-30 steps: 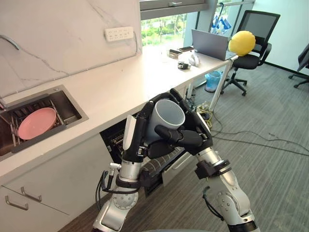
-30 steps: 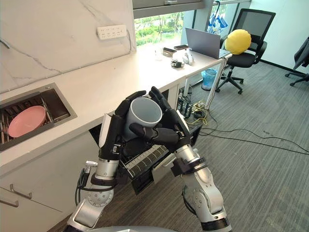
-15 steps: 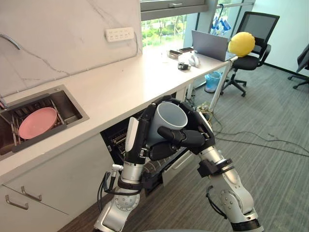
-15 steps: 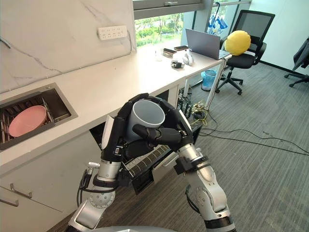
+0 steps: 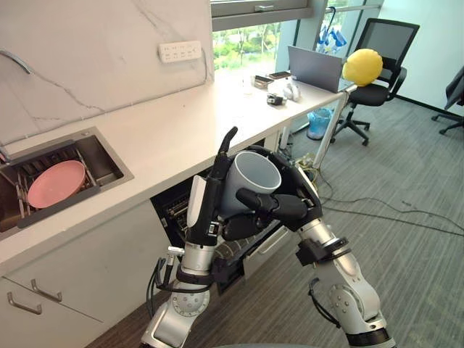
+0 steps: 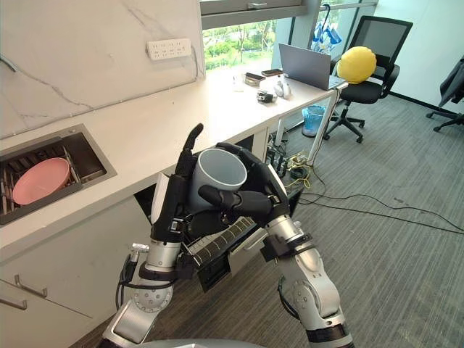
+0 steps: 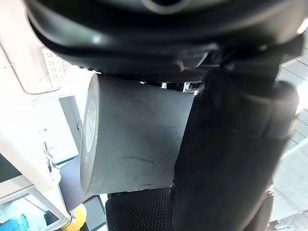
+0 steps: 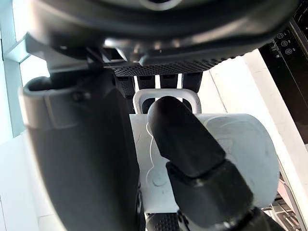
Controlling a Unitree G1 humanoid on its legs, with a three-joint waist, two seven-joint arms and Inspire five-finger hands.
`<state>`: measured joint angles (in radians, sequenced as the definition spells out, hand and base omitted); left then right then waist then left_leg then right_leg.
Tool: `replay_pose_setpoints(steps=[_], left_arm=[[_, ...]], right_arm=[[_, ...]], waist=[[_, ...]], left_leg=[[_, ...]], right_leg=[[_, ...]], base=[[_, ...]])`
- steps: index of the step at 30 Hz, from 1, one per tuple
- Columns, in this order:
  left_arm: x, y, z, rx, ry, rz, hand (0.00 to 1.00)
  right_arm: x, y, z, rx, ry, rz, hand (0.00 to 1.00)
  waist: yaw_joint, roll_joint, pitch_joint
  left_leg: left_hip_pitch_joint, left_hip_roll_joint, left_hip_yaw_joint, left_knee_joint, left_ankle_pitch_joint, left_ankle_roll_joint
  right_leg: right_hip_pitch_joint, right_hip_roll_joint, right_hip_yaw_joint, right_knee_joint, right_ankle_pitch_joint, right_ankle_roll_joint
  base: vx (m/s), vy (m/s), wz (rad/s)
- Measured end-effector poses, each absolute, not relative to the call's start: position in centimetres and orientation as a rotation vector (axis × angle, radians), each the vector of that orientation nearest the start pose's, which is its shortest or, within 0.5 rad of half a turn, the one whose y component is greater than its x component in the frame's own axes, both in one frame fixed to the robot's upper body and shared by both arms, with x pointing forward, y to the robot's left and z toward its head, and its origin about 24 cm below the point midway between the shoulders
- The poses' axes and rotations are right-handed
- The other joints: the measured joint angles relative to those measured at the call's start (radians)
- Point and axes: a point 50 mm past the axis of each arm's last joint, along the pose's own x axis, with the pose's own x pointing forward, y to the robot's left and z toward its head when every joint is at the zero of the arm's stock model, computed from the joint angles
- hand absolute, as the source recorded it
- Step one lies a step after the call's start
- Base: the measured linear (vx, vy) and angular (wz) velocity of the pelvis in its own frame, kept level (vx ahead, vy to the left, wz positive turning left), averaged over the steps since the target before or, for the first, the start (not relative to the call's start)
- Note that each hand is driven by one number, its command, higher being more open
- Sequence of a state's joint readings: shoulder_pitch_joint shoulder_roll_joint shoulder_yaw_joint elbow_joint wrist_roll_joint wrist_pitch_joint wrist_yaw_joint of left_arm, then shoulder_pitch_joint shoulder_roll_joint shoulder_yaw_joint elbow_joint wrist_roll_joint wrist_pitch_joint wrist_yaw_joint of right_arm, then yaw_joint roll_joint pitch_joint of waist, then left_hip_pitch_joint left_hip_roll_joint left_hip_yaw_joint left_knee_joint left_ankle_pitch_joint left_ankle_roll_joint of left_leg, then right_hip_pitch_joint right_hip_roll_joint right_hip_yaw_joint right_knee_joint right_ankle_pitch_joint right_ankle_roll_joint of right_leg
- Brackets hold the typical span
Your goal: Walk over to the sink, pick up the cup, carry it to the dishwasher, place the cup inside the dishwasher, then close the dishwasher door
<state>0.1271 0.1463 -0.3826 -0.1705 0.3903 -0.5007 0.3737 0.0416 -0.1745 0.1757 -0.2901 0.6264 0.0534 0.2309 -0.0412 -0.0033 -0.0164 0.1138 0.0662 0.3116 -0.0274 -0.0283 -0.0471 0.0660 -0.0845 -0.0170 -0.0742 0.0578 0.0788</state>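
Two robot hands held the grey cup (image 5: 252, 174) in mid-air before the open dishwasher (image 5: 172, 209) under the tabletop (image 5: 159, 134): the left robot hand (image 5: 205, 203) lay against its side with fingers (image 5: 225, 148) straight and upright, the right robot hand (image 5: 284, 206) curled round it. The right wrist view showed the cup's handle (image 8: 166, 95) beyond the thumb (image 8: 192, 144) pressed on its wall.

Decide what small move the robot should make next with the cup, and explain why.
Probably lower the cup towards the open dishwasher. The right hand is curled round the cup, the left hand stands straight against its side, and the dishwasher lies below and behind both hands.
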Motion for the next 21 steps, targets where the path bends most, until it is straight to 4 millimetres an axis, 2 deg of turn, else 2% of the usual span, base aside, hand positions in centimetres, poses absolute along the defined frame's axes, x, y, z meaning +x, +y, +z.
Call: replay_pose_setpoints(steps=[13,21], left_arm=[[19.7,8.8,9.6,0.251,-0.648,-0.089,1.0],[19.6,8.9,9.4,0.307,-0.657,-0.079,1.0]], right_arm=[[23.3,-11.7,9.5,0.529,-0.178,0.486,0.0],[23.1,-11.2,8.0,0.74,-0.125,0.48,0.0]], waist=[[-0.001,0.0,0.0],[-0.002,0.0,0.0]], left_leg=[[0.001,0.0,0.0,-0.004,0.002,0.0],[0.005,-0.001,-0.002,-0.017,0.01,-0.001]], right_leg=[[0.0,0.0,-0.001,0.0,0.0,0.0],[-0.002,0.001,-0.004,-0.001,0.0,0.0]], base=[[-0.01,-0.01,0.0],[0.0,0.0,0.0]])
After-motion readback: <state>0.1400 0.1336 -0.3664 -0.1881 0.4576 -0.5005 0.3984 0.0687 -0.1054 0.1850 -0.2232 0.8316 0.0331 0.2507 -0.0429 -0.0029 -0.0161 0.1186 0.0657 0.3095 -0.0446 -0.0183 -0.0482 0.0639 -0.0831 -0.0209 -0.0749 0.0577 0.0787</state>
